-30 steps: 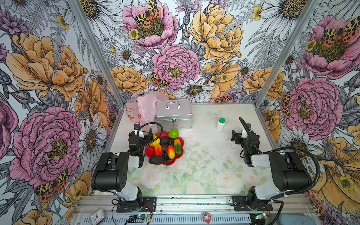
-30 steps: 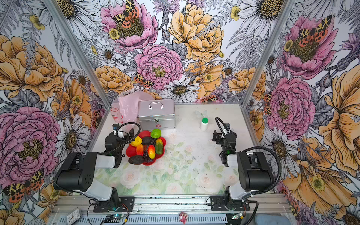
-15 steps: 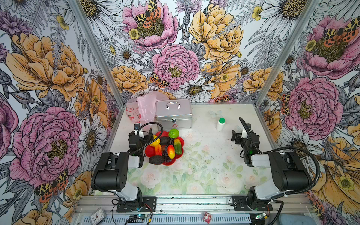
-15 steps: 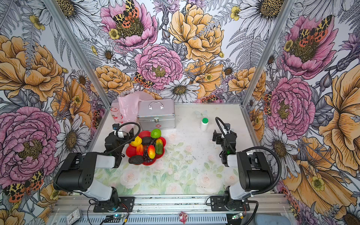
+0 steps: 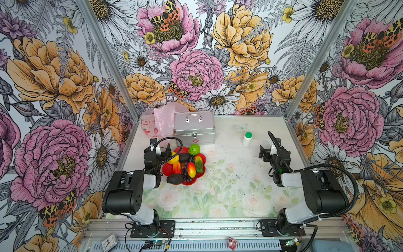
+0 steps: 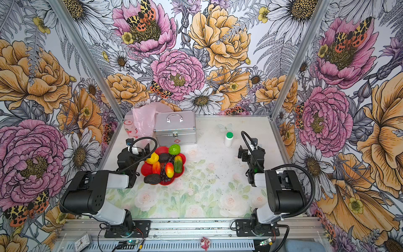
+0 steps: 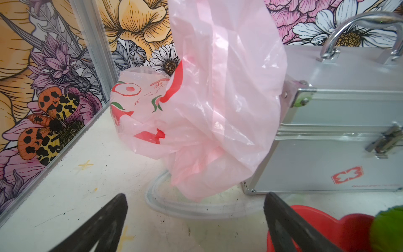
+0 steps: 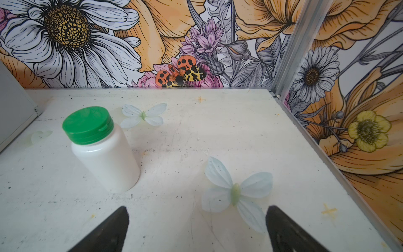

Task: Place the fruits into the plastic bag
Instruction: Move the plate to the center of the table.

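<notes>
Taking the back wall as twelve o'clock on the table, the plastic bag (image 5: pixel 162 122) slumps in the corner at about eleven, crumpled against the left end of the silver case (image 5: pixel 194 128). From my left wrist I see only hanging folds of film, no open mouth. My left gripper (image 5: pixel 159 150) hovers just short of the bag at about ten, its jaws spread wide with nothing between them. Just beside it at nine sits the red plate (image 5: pixel 168 174) with all the fruits (image 5: pixel 191 169) heaped on it, so I judge nothing is bagged yet and the bag must be opened first. That is the first risk: the film looks thin and limp, so a pinch on one layer would likely drag the whole bag without parting it, and a fruit let go there would roll off across the table. The fruits look glossy and rounded, so a shallow grip could squirt one out. The dark avocado (image 5: pixel 175 179) lies at the plate's six o'clock rim and the round green fruit (image 5: pixel 194 149) at its twelve o'clock rim, and a nudge to the pile could tip either off. My left arm's black cable (image 5: pixel 174 139) loops above the plate and could brush the heap. At about two stands the white bottle (image 5: pixel 247 139), and past it, at three, my right gripper (image 5: pixel 267 150) hangs with its jaws wide apart too, holding nothing. A low sweep towards the bag could topple that bottle.
</notes>
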`<state>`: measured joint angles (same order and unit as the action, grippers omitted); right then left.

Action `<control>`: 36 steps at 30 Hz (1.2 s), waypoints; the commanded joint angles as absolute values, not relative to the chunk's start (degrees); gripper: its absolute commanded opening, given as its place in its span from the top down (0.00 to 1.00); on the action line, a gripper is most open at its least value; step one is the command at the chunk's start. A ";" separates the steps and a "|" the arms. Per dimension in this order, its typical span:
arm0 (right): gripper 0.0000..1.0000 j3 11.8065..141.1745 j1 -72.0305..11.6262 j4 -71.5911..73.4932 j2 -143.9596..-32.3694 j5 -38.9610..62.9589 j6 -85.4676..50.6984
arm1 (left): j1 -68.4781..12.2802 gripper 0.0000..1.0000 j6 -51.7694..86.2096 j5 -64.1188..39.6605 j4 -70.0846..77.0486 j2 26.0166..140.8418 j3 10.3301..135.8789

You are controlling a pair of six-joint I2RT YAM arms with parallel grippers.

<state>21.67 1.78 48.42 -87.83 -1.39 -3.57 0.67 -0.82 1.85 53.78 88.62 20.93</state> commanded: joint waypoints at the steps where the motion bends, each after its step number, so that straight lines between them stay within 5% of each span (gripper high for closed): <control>1: 0.00 22.81 2.13 48.78 -87.87 -1.08 -4.44 | 1.37 0.01 -0.45 1.83 53.61 88.84 21.80; 12: 0.00 27.05 2.46 34.43 -79.46 -6.63 -6.70 | 1.36 0.01 2.04 8.99 44.33 80.24 22.91; 21: 0.00 42.82 2.55 -1.17 -67.32 -10.49 -20.69 | 3.40 0.01 22.77 20.44 -6.33 61.65 40.11; 29: 0.01 59.93 0.88 -17.20 -70.07 16.57 -33.65 | 6.02 0.01 28.92 8.86 -26.91 57.42 49.89; 36: 0.10 72.45 -10.55 -24.53 -83.12 31.75 -39.18 | 8.56 0.01 36.59 -7.17 -35.83 61.90 50.31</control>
<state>69.45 -7.44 -18.04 -79.33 20.91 -34.52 7.25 31.88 3.18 -28.62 60.14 50.15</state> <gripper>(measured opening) 0.913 0.988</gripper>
